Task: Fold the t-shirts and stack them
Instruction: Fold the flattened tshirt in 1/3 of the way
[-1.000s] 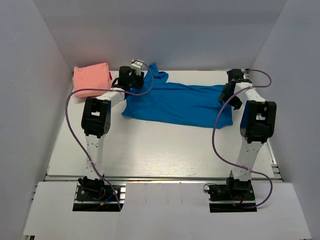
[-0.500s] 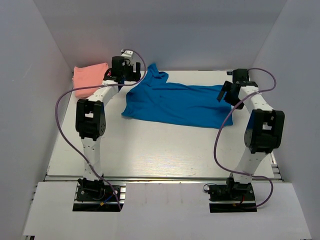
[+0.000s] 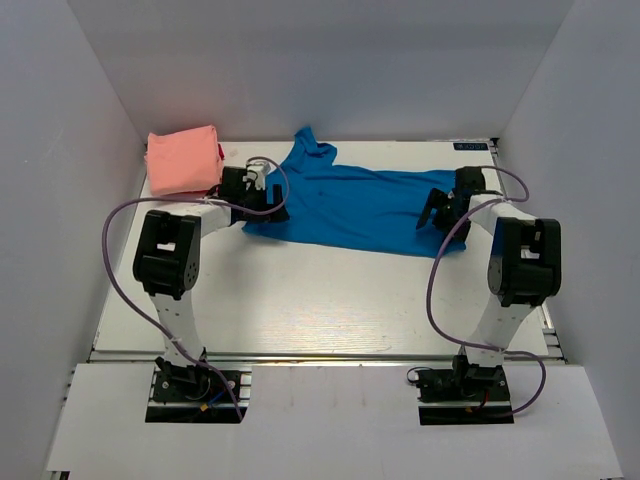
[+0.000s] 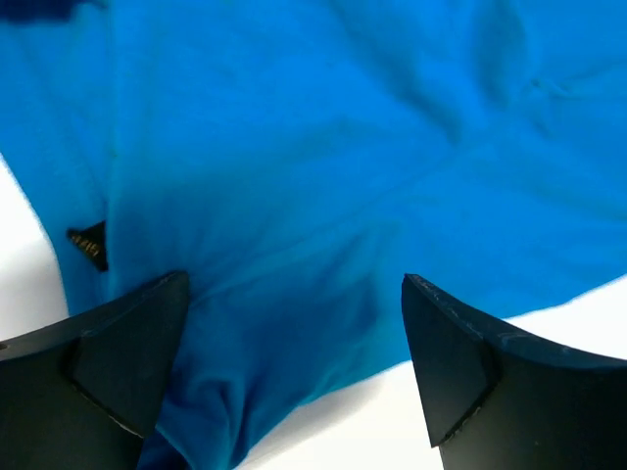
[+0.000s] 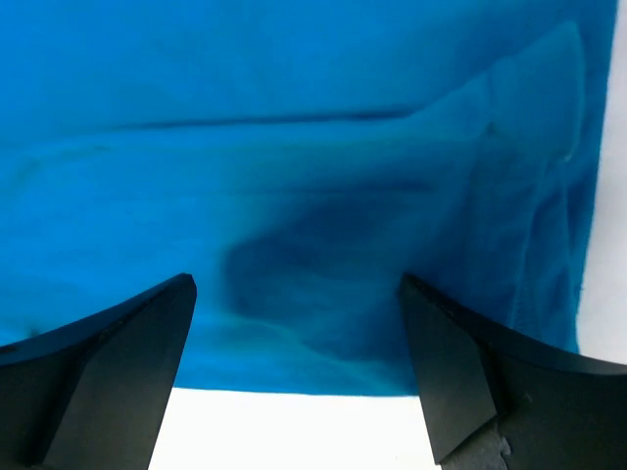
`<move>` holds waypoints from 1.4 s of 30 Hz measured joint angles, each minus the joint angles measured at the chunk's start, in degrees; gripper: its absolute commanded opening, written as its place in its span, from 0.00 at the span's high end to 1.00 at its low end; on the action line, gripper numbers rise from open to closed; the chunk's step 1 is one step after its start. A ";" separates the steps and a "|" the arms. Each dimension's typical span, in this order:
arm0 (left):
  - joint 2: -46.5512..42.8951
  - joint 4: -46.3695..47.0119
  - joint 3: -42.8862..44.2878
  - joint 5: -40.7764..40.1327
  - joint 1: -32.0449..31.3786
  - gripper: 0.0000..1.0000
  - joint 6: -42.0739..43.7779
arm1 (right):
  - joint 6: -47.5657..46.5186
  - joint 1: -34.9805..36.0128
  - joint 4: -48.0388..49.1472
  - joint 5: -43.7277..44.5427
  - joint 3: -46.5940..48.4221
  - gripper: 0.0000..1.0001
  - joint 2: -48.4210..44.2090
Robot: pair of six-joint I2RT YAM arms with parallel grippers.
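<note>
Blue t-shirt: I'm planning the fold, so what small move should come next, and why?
Probably lower both arms and close on the near edge of the blue t-shirt. The left fingers and right fingers stand open over that edge, one at each end, holding nothing, and the shirt lies stretched out, not yet compact.

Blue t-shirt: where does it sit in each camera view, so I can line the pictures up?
Top external: blue t-shirt lies spread across the far half of the table, between left claw and right claw.
Left wrist: blue t-shirt fills most of the frame.
Right wrist: blue t-shirt fills the upper frame.
Shared landmark: the shirt's near edge against the white table.
</note>
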 measured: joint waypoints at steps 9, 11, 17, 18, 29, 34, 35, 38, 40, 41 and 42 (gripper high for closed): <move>-6.93 6.43 -11.80 -1.86 0.57 0.00 -5.73 | 1.03 -0.20 9.62 -0.28 -9.81 0.10 -5.40; -8.66 5.27 -13.42 -3.34 0.61 0.00 -7.87 | 1.51 -0.20 11.74 -0.39 -12.87 0.10 -7.41; -21.84 3.32 -27.43 -5.14 0.85 0.00 -15.37 | 3.82 -0.13 13.97 -0.04 -25.42 0.10 -18.67; -24.61 1.95 -29.79 -5.42 0.85 0.00 -16.72 | 4.31 -0.13 13.66 0.00 -27.30 0.10 -20.83; -46.23 -24.00 -36.48 -14.91 -0.17 0.00 -24.74 | 4.24 0.13 8.17 -0.42 -37.97 0.10 -36.13; -49.22 -27.85 -28.44 -20.13 -0.15 0.00 -24.52 | 2.49 0.17 4.68 -1.60 -35.89 0.10 -37.75; -48.33 -27.34 -25.83 -20.57 -0.13 0.00 -24.11 | 2.21 0.20 4.09 -1.60 -34.27 0.10 -37.62; -42.58 -25.18 -17.49 -20.57 -0.11 0.00 -21.53 | 1.40 0.24 2.84 -0.83 -26.95 0.10 -35.76; -35.58 -23.96 -9.88 -20.59 -0.11 0.00 -19.28 | 1.14 0.26 2.86 0.20 -21.64 0.10 -33.53; -32.04 -23.39 -6.49 -20.74 -0.09 0.00 -18.25 | 1.09 0.24 2.82 0.74 -18.99 0.10 -32.13; -27.61 -22.93 -2.45 -20.94 0.02 0.00 -17.38 | 1.07 0.24 3.06 1.16 -16.83 0.10 -30.60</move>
